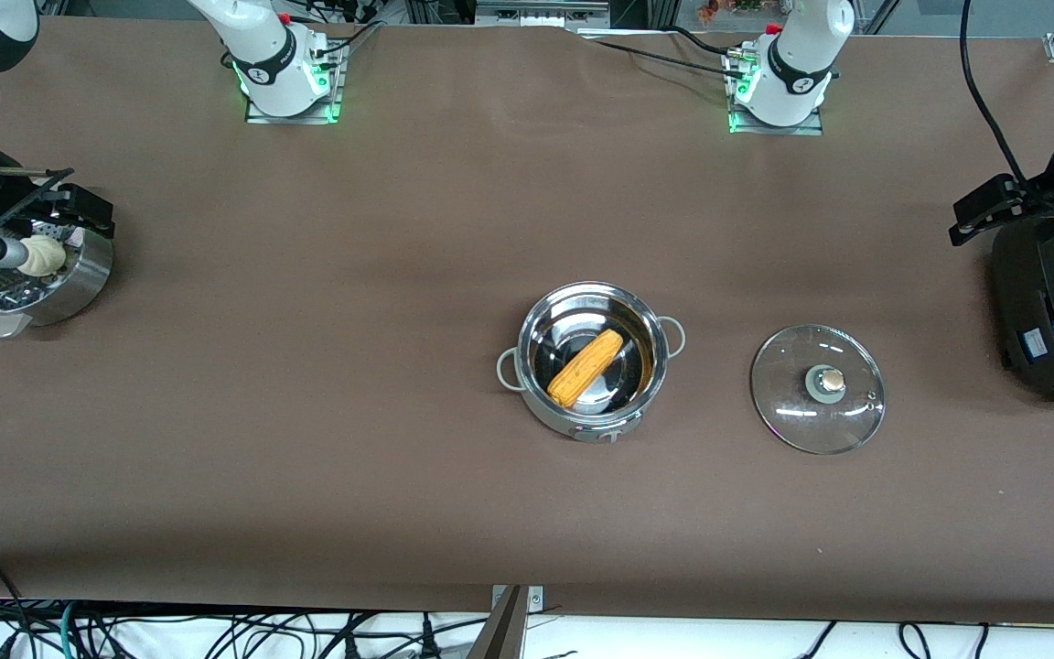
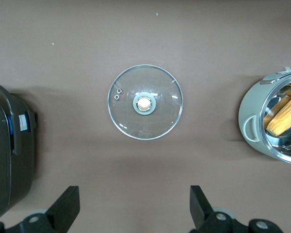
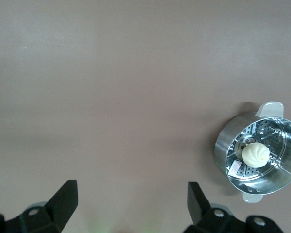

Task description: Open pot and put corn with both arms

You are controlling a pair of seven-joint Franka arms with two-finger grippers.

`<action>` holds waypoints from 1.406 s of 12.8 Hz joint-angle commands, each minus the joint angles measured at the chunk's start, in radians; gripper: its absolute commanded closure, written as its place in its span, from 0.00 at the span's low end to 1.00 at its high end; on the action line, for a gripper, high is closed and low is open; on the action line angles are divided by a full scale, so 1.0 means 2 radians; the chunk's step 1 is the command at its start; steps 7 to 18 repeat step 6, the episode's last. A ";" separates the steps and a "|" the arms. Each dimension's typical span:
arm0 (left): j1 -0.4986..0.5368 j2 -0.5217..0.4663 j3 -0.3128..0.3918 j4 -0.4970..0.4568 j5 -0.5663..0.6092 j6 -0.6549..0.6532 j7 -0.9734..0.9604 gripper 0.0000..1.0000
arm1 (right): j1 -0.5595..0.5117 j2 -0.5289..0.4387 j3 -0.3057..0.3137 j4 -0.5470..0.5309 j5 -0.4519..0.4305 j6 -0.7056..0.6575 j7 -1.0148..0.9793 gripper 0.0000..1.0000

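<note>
Steel pot (image 1: 593, 359) stands open mid-table; corn (image 1: 586, 367) lies inside. Glass lid (image 1: 817, 388), fragile and slippery, lies beside it toward the left arm's end; grasp by knob (image 1: 826, 381). Left gripper (image 2: 135, 208) over the cooker (image 1: 1050, 311) and right gripper (image 3: 132, 206) over the steamer (image 1: 33, 275) wait, wide, empty.

A small perforated shiny steel steamer (image 3: 258, 151) holds a round white bun (image 3: 255, 154). A big black rounded cooker (image 2: 9, 150) sits on the brown table (image 1: 307, 412).

The shiny round steel pot (image 1: 592, 359) stands uncovered, its mouth open from above; its clear glass lid (image 1: 818, 388) lies beside it, the brown surface (image 1: 307, 412) between them bare.
</note>
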 commanded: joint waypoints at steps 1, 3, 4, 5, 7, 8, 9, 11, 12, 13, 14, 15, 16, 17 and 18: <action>0.002 0.009 -0.002 0.018 0.013 -0.015 -0.004 0.00 | -0.005 0.005 0.000 0.013 0.010 -0.001 -0.011 0.00; 0.002 0.009 -0.004 0.018 0.012 -0.015 -0.004 0.00 | -0.002 0.005 0.002 0.013 0.010 0.000 -0.011 0.00; 0.002 0.008 -0.004 0.018 0.012 -0.015 -0.004 0.00 | -0.001 0.005 0.002 0.015 0.010 0.000 -0.010 0.00; 0.002 0.009 -0.004 0.018 0.012 -0.015 -0.004 0.00 | -0.001 0.005 0.002 0.015 0.011 0.000 -0.010 0.00; 0.002 0.009 -0.004 0.018 0.012 -0.015 -0.004 0.00 | -0.001 0.006 0.002 0.015 0.014 0.001 -0.010 0.00; 0.002 0.009 -0.004 0.018 0.012 -0.015 -0.004 0.00 | -0.001 0.006 0.002 0.015 0.014 0.001 -0.010 0.00; 0.002 0.009 -0.004 0.018 0.012 -0.015 -0.004 0.00 | -0.001 0.006 0.002 0.015 0.014 0.001 -0.010 0.00; 0.002 0.009 -0.004 0.018 0.012 -0.015 -0.004 0.00 | -0.001 0.006 0.002 0.015 0.014 0.001 -0.010 0.00; 0.002 0.009 -0.004 0.018 0.012 -0.015 -0.004 0.00 | -0.001 0.006 0.002 0.015 0.014 0.001 -0.010 0.00; 0.002 0.009 -0.004 0.018 0.012 -0.015 -0.004 0.00 | -0.001 0.006 0.002 0.015 0.014 0.001 -0.010 0.00; 0.002 0.009 -0.004 0.018 0.012 -0.015 -0.004 0.00 | -0.001 0.006 0.002 0.015 0.014 0.001 -0.010 0.00; 0.002 0.009 -0.004 0.018 0.012 -0.015 -0.004 0.00 | -0.001 0.006 0.002 0.015 0.014 0.001 -0.010 0.00; 0.002 0.009 -0.004 0.018 0.012 -0.015 -0.004 0.00 | -0.001 0.006 0.002 0.015 0.014 0.001 -0.010 0.00; 0.002 0.009 -0.004 0.018 0.012 -0.015 -0.004 0.00 | -0.001 0.006 0.002 0.015 0.014 0.001 -0.010 0.00; 0.002 0.009 -0.004 0.018 0.012 -0.015 -0.004 0.00 | -0.001 0.006 0.002 0.015 0.014 0.001 -0.010 0.00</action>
